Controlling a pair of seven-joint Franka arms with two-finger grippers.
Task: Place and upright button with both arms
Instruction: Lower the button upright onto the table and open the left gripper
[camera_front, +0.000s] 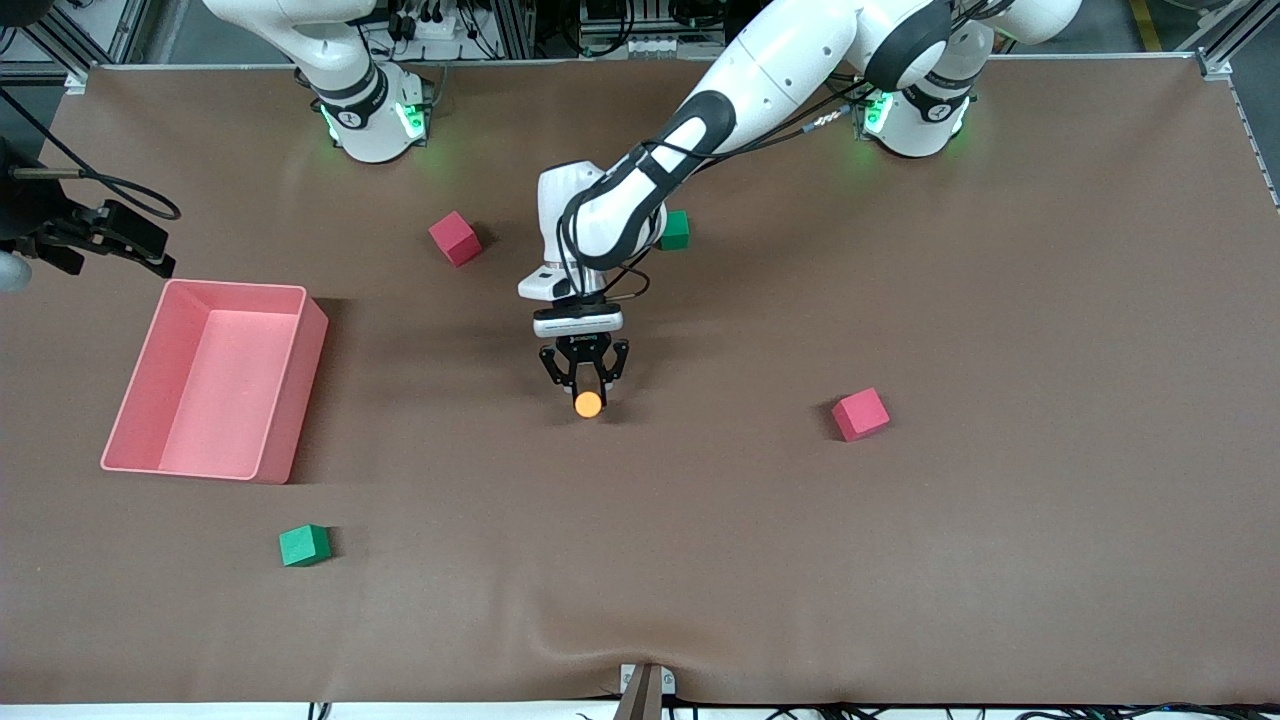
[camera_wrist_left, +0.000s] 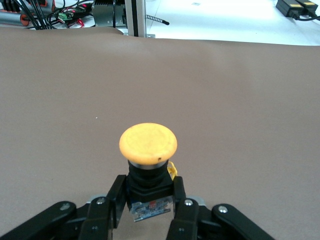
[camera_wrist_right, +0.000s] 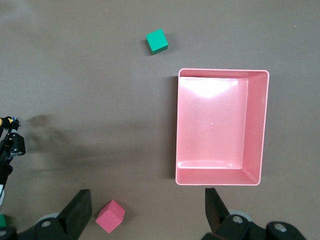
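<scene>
The left gripper (camera_front: 588, 382) is standing low over the middle of the brown table (camera_front: 700, 560), its two black fingers (camera_wrist_left: 112, 202) closed tight on the black body of the button (camera_front: 588, 404), so that the round orange cap is pointing out from between the fingertips and the bluish end is sitting back between them. In the left wrist view the button (camera_wrist_left: 148, 172) is being held near the very tips of the fingers, and that is where the main risk is lying: the grip is covering little of a short round body, so the button is likely to twist or slide if it is being pressed against the table at an angle, and it could roll away on its cap when it is let go. The button is not yet touching the cloth. The right gripper (camera_wrist_right: 145, 210) is waiting high over the pink bin (camera_front: 215, 375), toward the right arm's end of the table, with its jaws spread wide and holding nothing; since it is well apart from the button, it is not placed to steady it if it is tipping. A pink cube (camera_front: 860, 414) is lying well apart toward the left arm's end and is hardly threatening the placing.
</scene>
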